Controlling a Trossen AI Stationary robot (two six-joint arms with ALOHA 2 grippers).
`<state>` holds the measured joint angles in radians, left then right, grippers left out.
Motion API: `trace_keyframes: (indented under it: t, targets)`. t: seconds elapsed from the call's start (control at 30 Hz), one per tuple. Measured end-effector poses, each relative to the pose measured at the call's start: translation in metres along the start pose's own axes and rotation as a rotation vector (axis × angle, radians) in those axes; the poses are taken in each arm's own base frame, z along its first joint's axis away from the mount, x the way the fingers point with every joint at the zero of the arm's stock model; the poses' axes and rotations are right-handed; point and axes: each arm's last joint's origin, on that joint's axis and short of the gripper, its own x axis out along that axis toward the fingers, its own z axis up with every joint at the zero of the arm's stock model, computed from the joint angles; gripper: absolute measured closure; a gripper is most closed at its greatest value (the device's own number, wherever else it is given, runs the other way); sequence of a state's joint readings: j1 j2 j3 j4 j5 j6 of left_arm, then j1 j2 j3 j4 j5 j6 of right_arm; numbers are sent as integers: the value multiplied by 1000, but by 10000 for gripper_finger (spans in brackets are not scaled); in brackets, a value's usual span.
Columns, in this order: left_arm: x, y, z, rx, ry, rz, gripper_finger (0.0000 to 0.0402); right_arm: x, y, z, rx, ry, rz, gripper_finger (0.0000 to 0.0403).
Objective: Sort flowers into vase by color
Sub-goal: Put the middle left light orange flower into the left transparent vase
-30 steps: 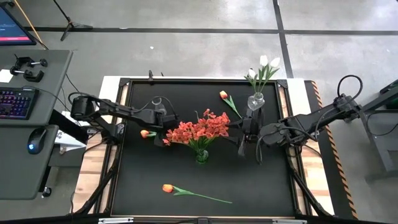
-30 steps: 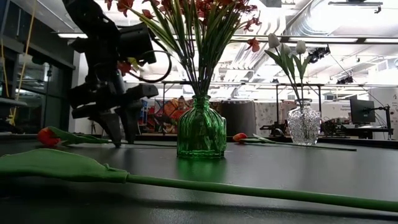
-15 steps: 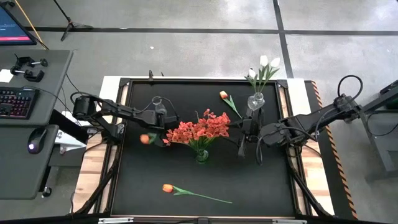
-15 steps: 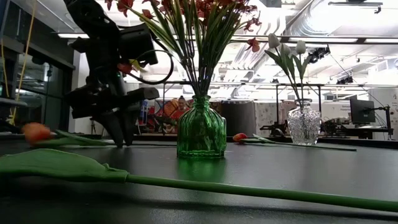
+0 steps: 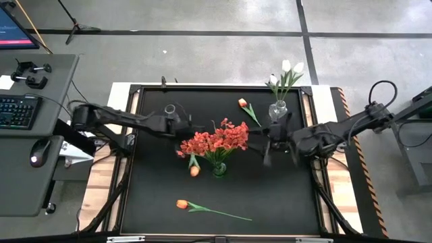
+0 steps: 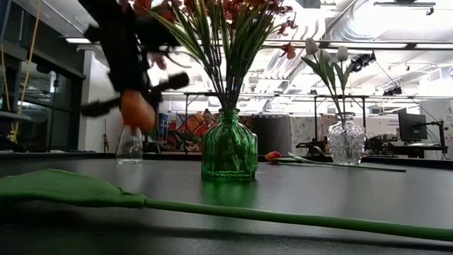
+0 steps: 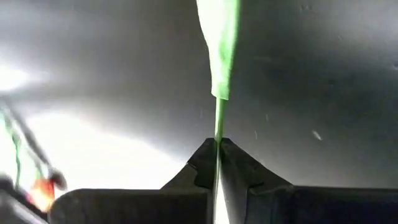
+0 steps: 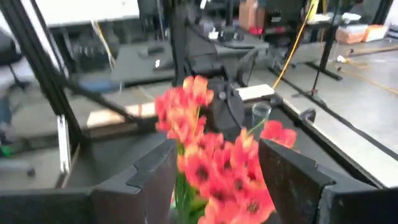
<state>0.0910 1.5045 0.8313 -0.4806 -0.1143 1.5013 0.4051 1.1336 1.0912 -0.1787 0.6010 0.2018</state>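
Note:
My left gripper (image 5: 181, 128) hangs over the table's left half, shut on an orange tulip (image 6: 136, 110) that points head forward, toward the table's front edge, beside the red-orange blossoms (image 5: 216, 140). Those blossoms stand in a green vase (image 6: 228, 152). White tulips (image 5: 290, 67) stand in a clear vase (image 5: 278, 108) at the far right. One orange tulip (image 5: 181, 204) lies on its side near the front edge, another (image 5: 241, 102) beside the clear vase. My right gripper (image 5: 277, 156) is open, right of the green vase, with nothing between its fingers. My left gripper pinches the tulip's thin green stem (image 7: 218, 134) between its two fingertips, behind the leaf (image 7: 221, 50). The fingers point forward, and the stem runs on in line with them. The flower sticks out in front of the gripper, clear of the table.
A small empty clear vase (image 6: 129, 145) stands at the far left of the black mat (image 5: 283, 202). The long stem (image 6: 283, 218) of the front tulip crosses the near part of the mat. A desk with keyboard and mouse (image 5: 37, 152) stands left of the table.
My left gripper has shut on the stem of the orange tulip that lay left of the blossoms and has risen with it. The tulip has left the table and swung round; its head now points to the front, nearer the green vase. My right gripper has shifted slightly, still open.

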Motion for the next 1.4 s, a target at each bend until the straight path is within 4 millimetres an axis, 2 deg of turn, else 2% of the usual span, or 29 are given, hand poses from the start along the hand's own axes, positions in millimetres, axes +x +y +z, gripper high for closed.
trace_keyframes:
  t: [0.2, 0.33, 0.6, 0.73, 0.83, 0.97, 1.1, 1.27, 1.4]
  targets:
    - [-45, -10, -15, -188, -16, 30, 401, -23, -13, 24, 96, -147, 2, 187]
    - [-62, -20, -26, -290, 49, 29, 401, -39, -21, 38, 106, -243, -14, 187]
    - [-73, -26, -53, -699, 227, 95, 401, -55, -29, 56, 44, -392, -26, 187]
    - [-83, -28, -57, -850, 118, 128, 401, -56, -32, 57, 27, -397, -120, 187]
    - [-91, -24, -56, -893, 3, 192, 401, -56, -34, 57, 42, -389, -195, 187]
    - [-101, -13, -60, -914, -36, 360, 401, -56, -35, 57, 58, -384, -245, 187]
    - [-113, 5, -79, -1071, -25, 651, 401, -57, -36, 57, 83, -384, -267, 187]
    - [-130, 16, -112, -1418, -41, 981, 401, -57, -37, 57, 59, -378, -288, 187]
    - [-153, 19, -126, -1760, -174, 1076, 401, -57, -37, 57, 42, -375, -291, 187]
